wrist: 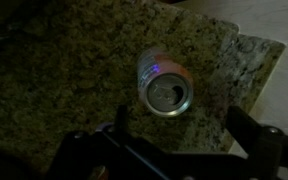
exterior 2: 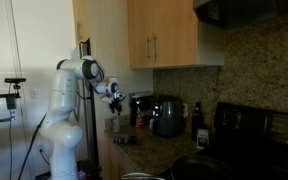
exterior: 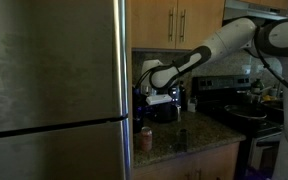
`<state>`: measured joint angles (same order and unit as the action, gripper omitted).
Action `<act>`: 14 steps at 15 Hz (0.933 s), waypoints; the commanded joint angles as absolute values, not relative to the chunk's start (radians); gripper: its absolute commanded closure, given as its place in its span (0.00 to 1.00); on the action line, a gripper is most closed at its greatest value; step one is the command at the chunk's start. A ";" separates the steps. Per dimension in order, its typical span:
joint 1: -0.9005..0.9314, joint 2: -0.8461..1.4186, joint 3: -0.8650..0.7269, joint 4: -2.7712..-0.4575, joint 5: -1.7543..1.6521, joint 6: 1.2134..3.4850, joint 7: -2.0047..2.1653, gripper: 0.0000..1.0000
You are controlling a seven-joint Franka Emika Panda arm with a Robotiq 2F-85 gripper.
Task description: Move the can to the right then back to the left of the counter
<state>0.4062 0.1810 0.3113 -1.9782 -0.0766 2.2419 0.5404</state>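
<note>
Since the can (wrist: 165, 85) stands upright and free near the corner of the tabletop (wrist: 54, 80), my claw (wrist: 174, 158) hangs above it, spread wide and empty. It looks lined up for a top-down grab. The black appliance (exterior: 164, 110) is behind, apart from the can.

A tall stainless-steel refrigerator (exterior: 54, 90) fills one side of an exterior view. Light wooden wall cabinets (exterior 2: 162, 35) hang above a black rounded appliance (exterior 2: 167, 118) and a dark upright bottle (exterior 2: 197, 120).
</note>
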 commanded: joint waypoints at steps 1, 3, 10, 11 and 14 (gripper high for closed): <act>0.411 0.182 0.303 -1.980 -0.075 2.238 0.544 0.00; 0.411 0.182 0.302 -1.986 -0.074 2.239 0.549 0.00; 0.412 0.250 0.301 -2.045 -0.040 2.347 0.528 0.00; 0.415 0.256 0.298 -2.054 -0.046 2.375 0.535 0.00; 0.417 0.270 0.295 -2.081 -0.044 2.434 0.527 0.00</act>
